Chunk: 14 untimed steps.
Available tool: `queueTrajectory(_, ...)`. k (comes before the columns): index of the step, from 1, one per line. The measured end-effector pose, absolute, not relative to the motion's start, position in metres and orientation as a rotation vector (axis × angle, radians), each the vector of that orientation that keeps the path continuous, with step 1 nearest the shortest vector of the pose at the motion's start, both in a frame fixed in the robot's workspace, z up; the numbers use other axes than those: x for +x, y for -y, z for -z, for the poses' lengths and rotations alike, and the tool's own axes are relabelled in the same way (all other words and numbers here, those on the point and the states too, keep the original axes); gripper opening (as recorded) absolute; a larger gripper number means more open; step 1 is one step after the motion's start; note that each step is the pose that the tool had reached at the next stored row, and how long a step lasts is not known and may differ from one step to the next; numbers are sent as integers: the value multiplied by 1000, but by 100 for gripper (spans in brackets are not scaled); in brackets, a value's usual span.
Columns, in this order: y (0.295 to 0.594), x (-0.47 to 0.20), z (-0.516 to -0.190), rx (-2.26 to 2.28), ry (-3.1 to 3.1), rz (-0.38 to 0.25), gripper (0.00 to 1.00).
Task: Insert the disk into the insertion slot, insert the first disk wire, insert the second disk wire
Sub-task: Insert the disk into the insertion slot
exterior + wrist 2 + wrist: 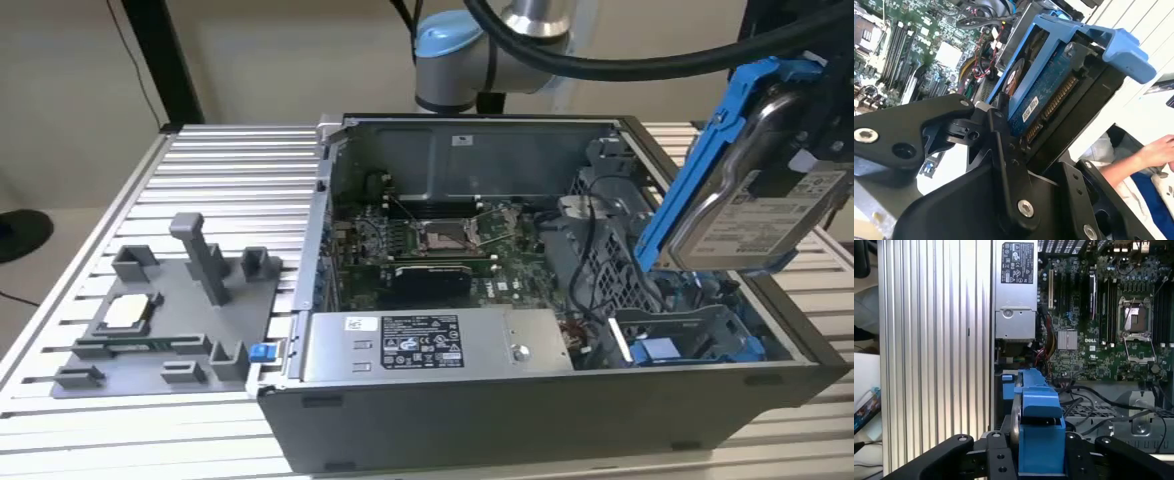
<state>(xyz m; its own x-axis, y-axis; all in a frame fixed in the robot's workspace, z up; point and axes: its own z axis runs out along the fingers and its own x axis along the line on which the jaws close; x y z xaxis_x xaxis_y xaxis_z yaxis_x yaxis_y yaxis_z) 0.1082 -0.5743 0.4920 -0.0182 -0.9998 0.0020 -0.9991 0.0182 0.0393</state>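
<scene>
One disk [747, 200] in its blue frame, clamped edgewise in the gripper [1026, 142], hangs tilted above the open computer case [534, 420], at the exterior view's right. Step: disk insertion, not yet seated. It calls for squaring the frame to the blue slot [687, 345] below. Count: one disk, one gripper, one case, one power-supply box [420, 345].

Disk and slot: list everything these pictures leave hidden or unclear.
1. First wrist view: the disk, clamped by the gripper, blocks whatever lies behind it.
2. Exterior view: the gripper and the picture's right edge cut off the disk's upper end.
3. Exterior view: the drive bay sits in shadow; the exact slot is unclear.
4. Second wrist view: which cables are disk wires cannot be told.
</scene>
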Motion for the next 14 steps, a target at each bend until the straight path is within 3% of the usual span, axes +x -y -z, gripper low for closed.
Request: queueTrajectory(14,580,116,-467,2181,2221,43,0)
